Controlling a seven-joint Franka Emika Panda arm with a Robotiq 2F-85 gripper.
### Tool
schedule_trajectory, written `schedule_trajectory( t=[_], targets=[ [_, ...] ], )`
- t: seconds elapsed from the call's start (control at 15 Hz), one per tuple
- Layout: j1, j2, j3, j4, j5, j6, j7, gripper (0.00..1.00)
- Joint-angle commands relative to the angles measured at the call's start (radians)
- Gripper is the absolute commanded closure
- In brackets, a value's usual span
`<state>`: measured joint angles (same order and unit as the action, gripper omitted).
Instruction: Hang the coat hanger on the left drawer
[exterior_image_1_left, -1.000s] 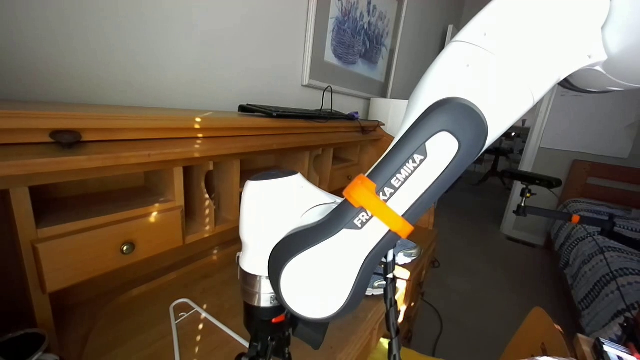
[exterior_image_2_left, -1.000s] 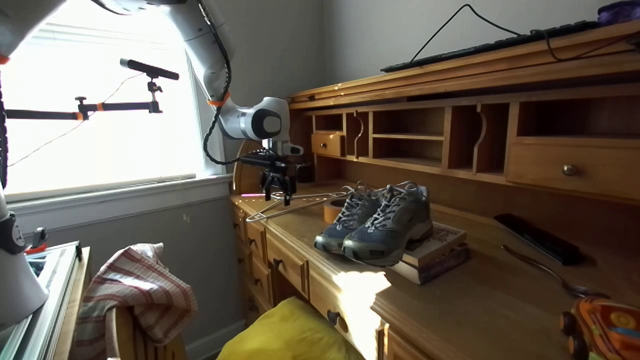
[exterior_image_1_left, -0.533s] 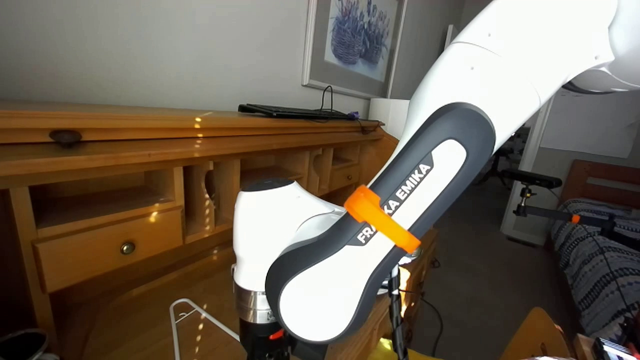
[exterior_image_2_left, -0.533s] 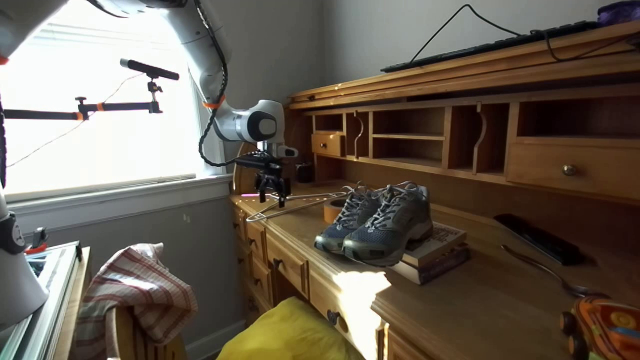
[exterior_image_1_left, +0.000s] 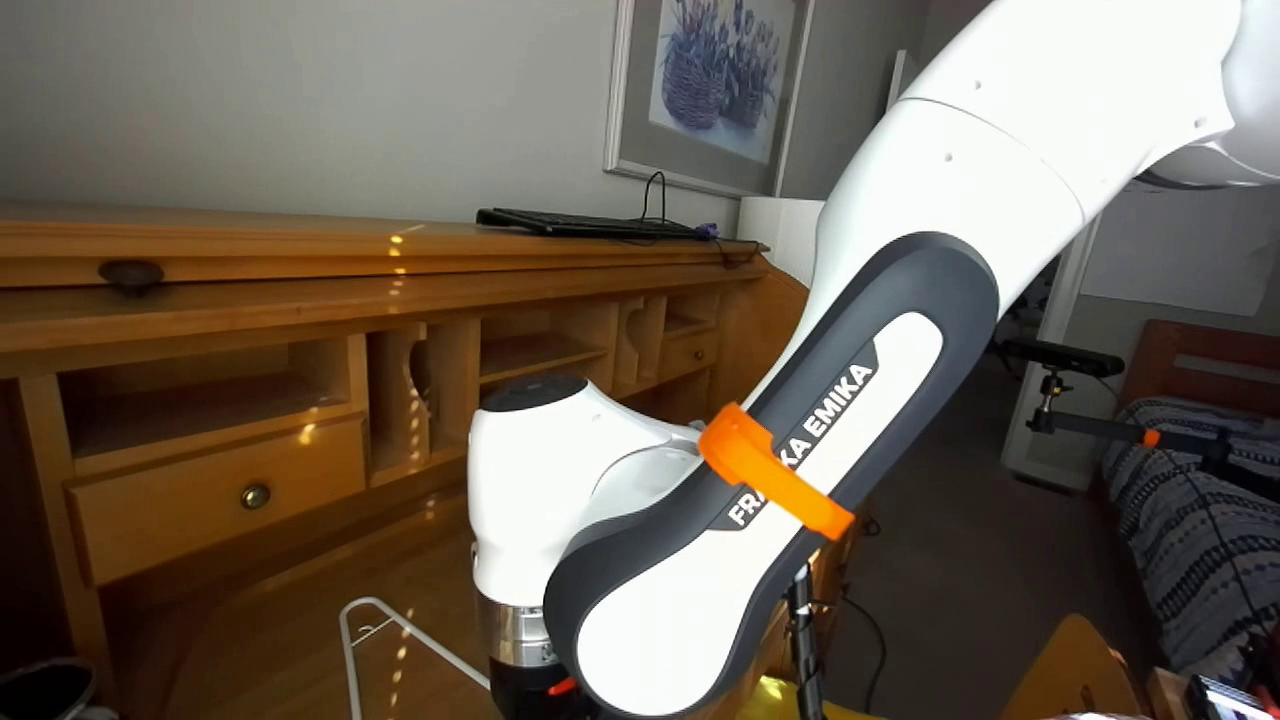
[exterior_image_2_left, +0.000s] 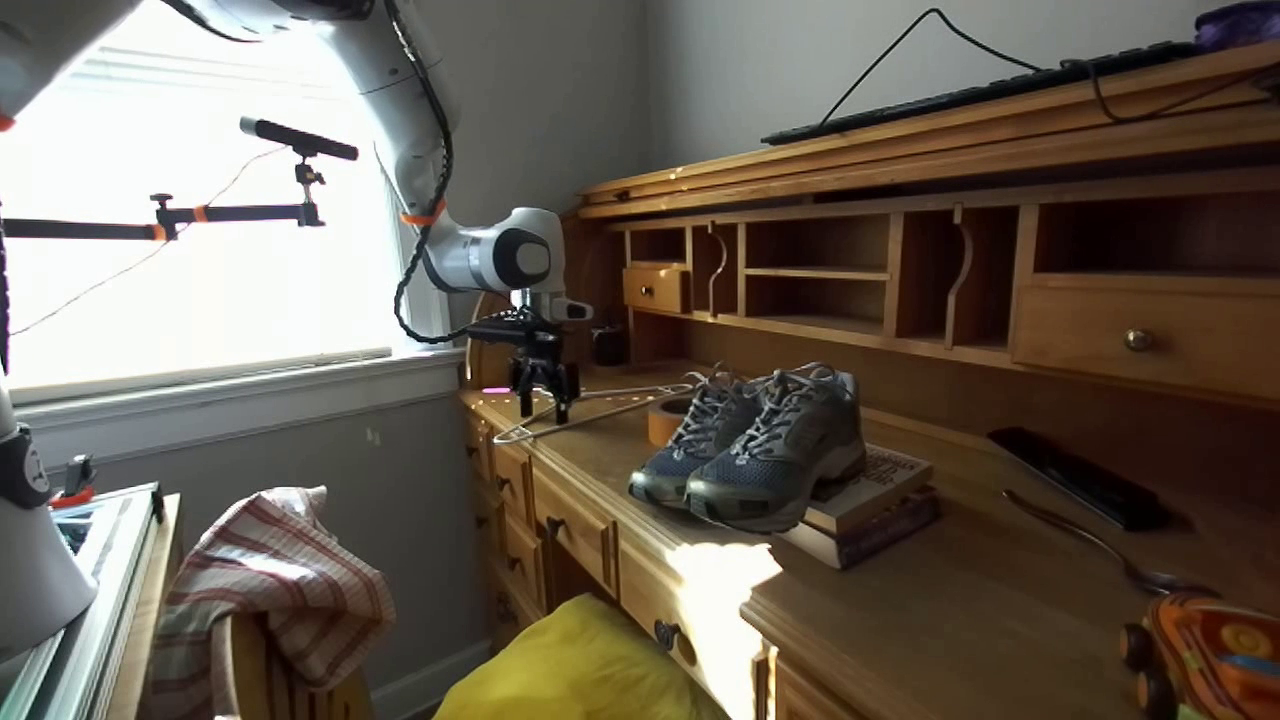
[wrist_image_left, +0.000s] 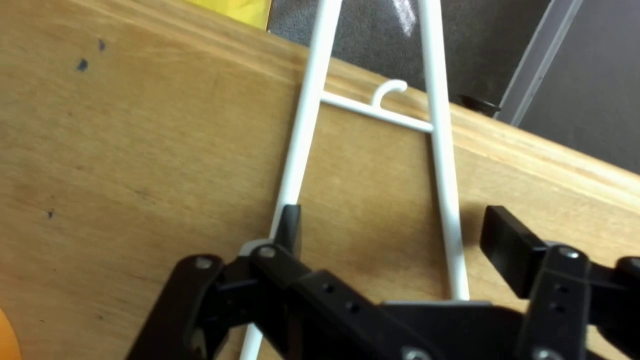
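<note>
The thin white coat hanger lies flat on the wooden desk; it shows in both exterior views (exterior_image_1_left: 430, 642) (exterior_image_2_left: 600, 416) and in the wrist view (wrist_image_left: 442, 150). In the wrist view a short crossbar with a small curved hook joins its two bars, and one end reaches past the desk edge. My gripper (wrist_image_left: 392, 225) is open above the hanger. The right bar lies between the fingers; the left finger covers part of the left bar. In an exterior view the gripper (exterior_image_2_left: 545, 412) points down over the hanger. The left drawer (exterior_image_1_left: 200, 500) has a round knob and sits slightly out, also here (exterior_image_2_left: 655, 290).
A tape roll (exterior_image_2_left: 664, 424) and a pair of shoes (exterior_image_2_left: 770, 450) stand beside the hanger. Books (exterior_image_2_left: 870, 500), a long black object (exterior_image_2_left: 1080, 478) and a toy car (exterior_image_2_left: 1215, 650) lie further right. A dark cup (exterior_image_2_left: 607, 345) stands at the back. Cubbyholes line the hutch.
The arm has come down and moved a little to the left in an exterior view, bringing the open gripper lower over the hanger. The hanger and drawer look unmoved.
</note>
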<state>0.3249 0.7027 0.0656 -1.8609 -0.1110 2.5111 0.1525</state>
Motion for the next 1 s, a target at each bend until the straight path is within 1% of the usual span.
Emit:
schedule_trajectory(
  t=[0.0, 0.07, 0.47, 0.53, 0.67, 0.73, 0.93],
  targets=[
    [0.018, 0.006, -0.024, -0.005, -0.03, 0.012, 0.041, 0.39],
    [0.016, 0.005, -0.025, -0.005, -0.032, 0.012, 0.043, 0.48],
    [0.003, 0.0, -0.011, -0.005, -0.018, 0.016, 0.037, 0.95],
    [-0.006, 0.001, -0.003, -0.005, -0.009, 0.02, 0.027, 0.99],
    [-0.038, -0.001, 0.025, -0.012, 0.02, 0.039, -0.01, 1.0],
    [-0.047, -0.01, 0.033, -0.022, 0.029, 0.052, -0.019, 0.98],
    [-0.073, -0.025, 0.047, -0.04, 0.056, 0.097, -0.031, 0.98]
  ],
)
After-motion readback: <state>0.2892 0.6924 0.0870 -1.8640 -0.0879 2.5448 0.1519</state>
